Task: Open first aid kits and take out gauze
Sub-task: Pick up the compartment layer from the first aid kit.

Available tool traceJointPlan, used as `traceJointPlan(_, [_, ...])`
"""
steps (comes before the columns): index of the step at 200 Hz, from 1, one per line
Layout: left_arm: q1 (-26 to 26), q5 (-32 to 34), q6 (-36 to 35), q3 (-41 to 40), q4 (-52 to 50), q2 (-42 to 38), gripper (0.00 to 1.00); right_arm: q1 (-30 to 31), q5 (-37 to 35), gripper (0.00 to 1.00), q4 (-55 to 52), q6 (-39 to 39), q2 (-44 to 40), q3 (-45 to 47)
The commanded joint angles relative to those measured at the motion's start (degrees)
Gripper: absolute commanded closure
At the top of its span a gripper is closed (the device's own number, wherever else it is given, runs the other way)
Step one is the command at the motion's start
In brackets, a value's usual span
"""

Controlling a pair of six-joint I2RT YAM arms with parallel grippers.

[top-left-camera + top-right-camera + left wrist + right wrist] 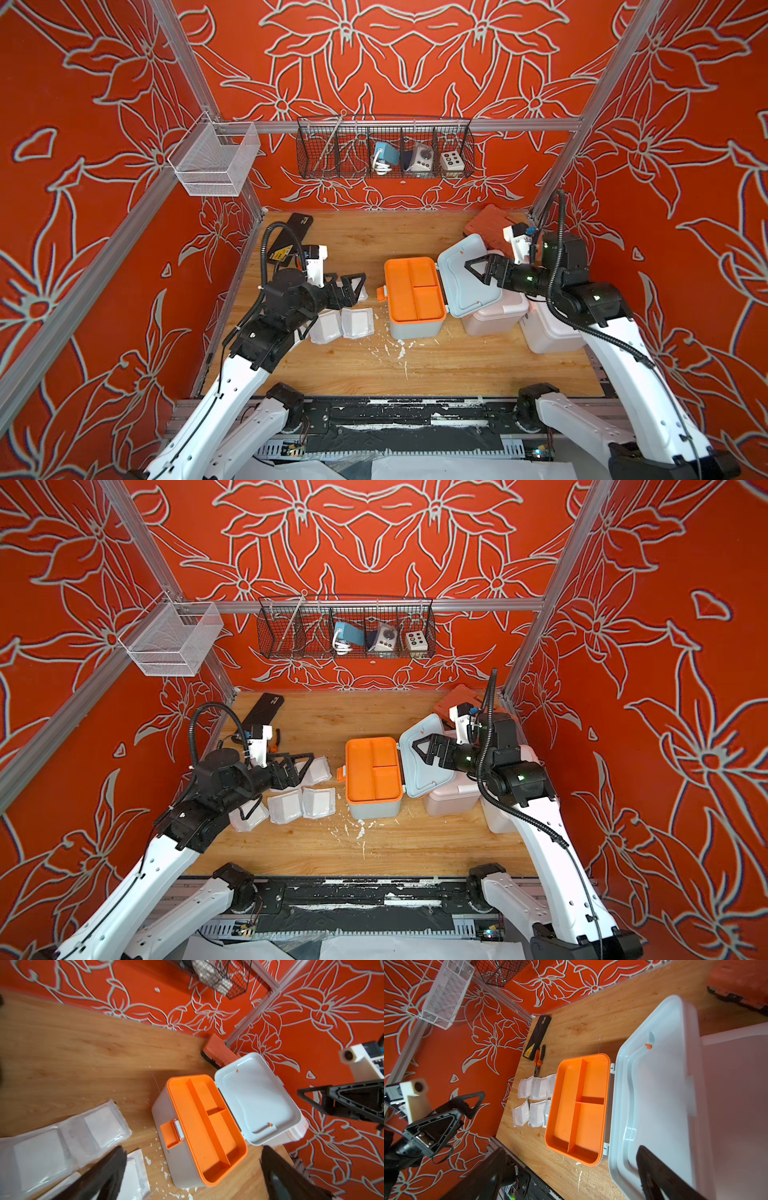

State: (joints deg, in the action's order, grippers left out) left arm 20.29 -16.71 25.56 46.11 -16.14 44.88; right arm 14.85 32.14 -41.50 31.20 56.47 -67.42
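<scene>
Gauze packets (pixel 318 802) lay on the table (pixel 353 232) at left, beneath and beside your left gripper (pixel 353 286), jaws wide, nothing held; blue-grey kit (pixel 415 328) sat centre, orange tray (pixel 413 291) exposed, lid (pixel 453 253) leaning back on the pink kit (pixel 494 320); your right gripper (pixel 473 270) hovered over that lid, spread open, empty; white kit (pixel 548 332) rightmost.

No wording is legible; the black case (pixel 538 1033) bears a yellow warning-triangle label (pixel 530 1051)

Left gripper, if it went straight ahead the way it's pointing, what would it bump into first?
Most likely the open first aid kit, on its orange latch side. The left gripper, open, points straight at it. Height is unclear, so it might skim over the rim.
</scene>
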Motion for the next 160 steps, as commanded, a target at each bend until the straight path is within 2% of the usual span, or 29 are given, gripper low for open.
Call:
traceJointPlan(1, [-0.17, -10.01, 1.05, -2.22, 4.67, 1.76, 0.02, 2.89, 0.15, 0.02, 2.81, 0.83, 1.34, 0.54])
traceJointPlan(20, [-0.19, -11.82, 2.98, -4.43, 7.15, 1.54, 0.02, 7.52, -3.09, 0.02, 3.07, 0.79, 3.12, 0.45])
traceJointPlan(88, [-0.17, -12.12, 4.54, -9.85, 8.82, -0.81, 0.02, 23.94, -15.97, 0.02, 1.59, -1.4, 9.49, -1.48])
traceJointPlan(120, [-0.17, -11.88, 5.15, -11.45, 9.13, -2.34, 0.02, 29.79, -22.27, 0.02, -0.56, -2.1, 12.01, -1.58])
traceJointPlan(160, [-0.17, -10.12, 5.73, -13.6, 8.83, -3.22, 0.02, 33.63, -31.14, 0.02, -7.38, -4.96, 16.64, -4.22])
